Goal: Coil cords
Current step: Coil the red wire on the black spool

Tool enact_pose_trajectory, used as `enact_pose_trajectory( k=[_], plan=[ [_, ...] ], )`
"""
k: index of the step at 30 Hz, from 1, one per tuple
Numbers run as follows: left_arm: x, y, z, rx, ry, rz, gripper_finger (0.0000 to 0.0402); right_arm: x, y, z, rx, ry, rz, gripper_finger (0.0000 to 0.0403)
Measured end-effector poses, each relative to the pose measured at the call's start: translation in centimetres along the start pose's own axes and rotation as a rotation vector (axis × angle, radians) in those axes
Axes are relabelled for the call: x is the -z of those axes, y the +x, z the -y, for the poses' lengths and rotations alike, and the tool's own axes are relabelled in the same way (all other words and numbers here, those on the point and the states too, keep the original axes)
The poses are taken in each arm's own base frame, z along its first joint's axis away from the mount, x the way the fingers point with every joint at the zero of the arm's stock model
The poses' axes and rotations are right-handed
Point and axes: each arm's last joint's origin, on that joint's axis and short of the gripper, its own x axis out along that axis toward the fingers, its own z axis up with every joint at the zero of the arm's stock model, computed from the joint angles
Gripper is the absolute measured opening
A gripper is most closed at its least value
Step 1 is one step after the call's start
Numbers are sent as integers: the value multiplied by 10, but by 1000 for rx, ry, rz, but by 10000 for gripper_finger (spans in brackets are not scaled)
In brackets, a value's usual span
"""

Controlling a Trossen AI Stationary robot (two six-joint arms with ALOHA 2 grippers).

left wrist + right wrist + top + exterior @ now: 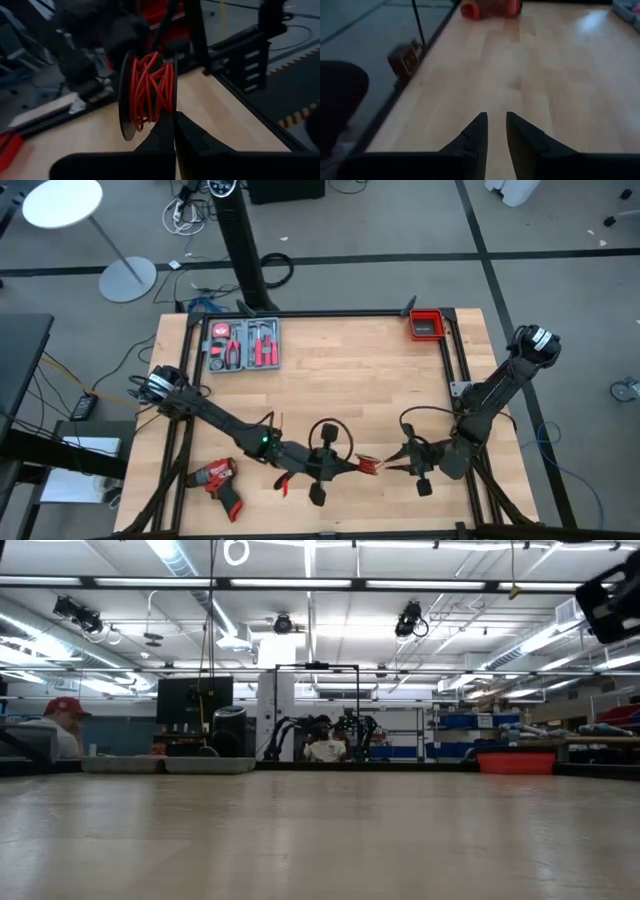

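Two arms are working over the bench (330, 380); sitting on it are one drill (218, 481), one tool tray (243, 344), and one red bin (426, 325); the left gripper holds one red-wire spool (147, 92).

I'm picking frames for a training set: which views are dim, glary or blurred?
Left wrist view: dark, background soft, only the red wire on its spool reads clearly. Right wrist view: dim, with pale glare on the table; the drill is blurred. Low view: bright ceiling lights, tabletop soft up close. High view: evenly lit.
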Motion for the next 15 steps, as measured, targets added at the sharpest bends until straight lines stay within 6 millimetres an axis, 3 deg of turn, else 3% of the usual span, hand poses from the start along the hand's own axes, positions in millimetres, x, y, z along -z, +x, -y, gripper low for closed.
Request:
enact_pose_trajectory(
  k=[9,15],
  plan=[
    [-3,-4,8,-87,20,-14,0,19,-19,4,192,-85,-43,68],
    [1,-5,8,-141,-38,-57,0,13,-25,2,218,-105,-74,66]
  ],
)
